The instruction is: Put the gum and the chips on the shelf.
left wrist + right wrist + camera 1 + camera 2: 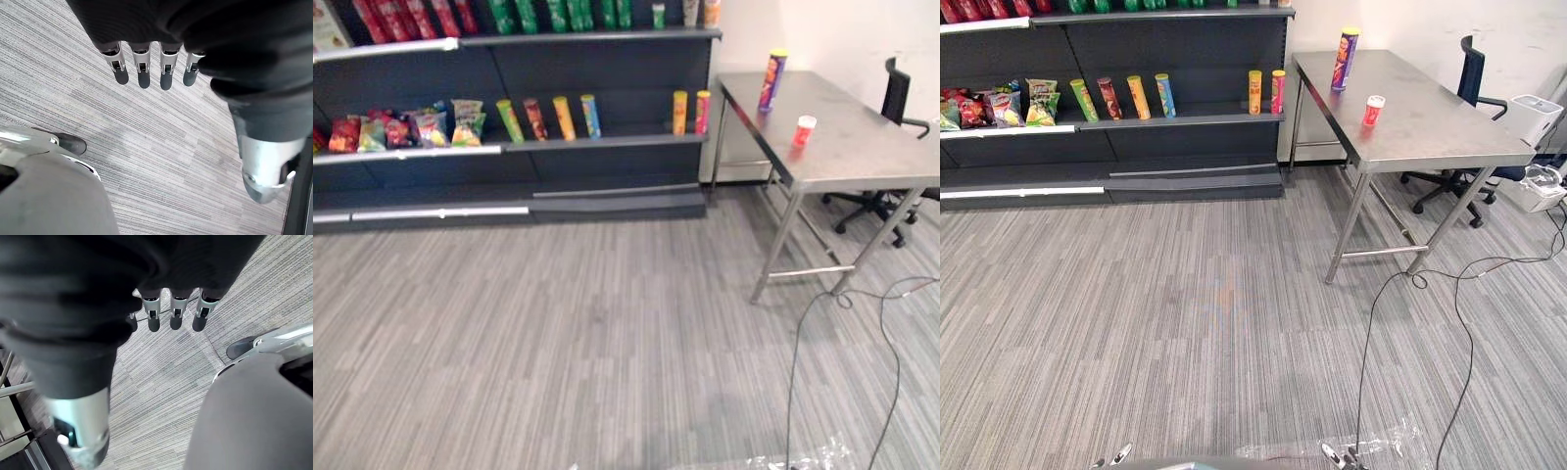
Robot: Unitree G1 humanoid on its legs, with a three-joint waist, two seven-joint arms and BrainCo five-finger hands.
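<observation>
A tall purple chips tube (772, 79) stands upright at the far end of the steel table (862, 152) on the right. Nearer on the same table stands the small red and white gum tub (805, 129), also upright. The dark shelf (607, 140) runs along the back wall to the left of the table. My left hand (143, 73) hangs over the grey carpet with its fingers straight and nothing in it. My right hand (176, 316) hangs the same way over the carpet, fingers straight and empty. Both hands are far from the table.
The shelf's middle board carries several upright chip tubes (565, 117) and snack bags (431, 127), with gaps between them. A black office chair (896, 98) stands behind the table, with a white bin (1538, 116) beside it. Clear plastic wrap (1371, 446) lies on the carpet close in front.
</observation>
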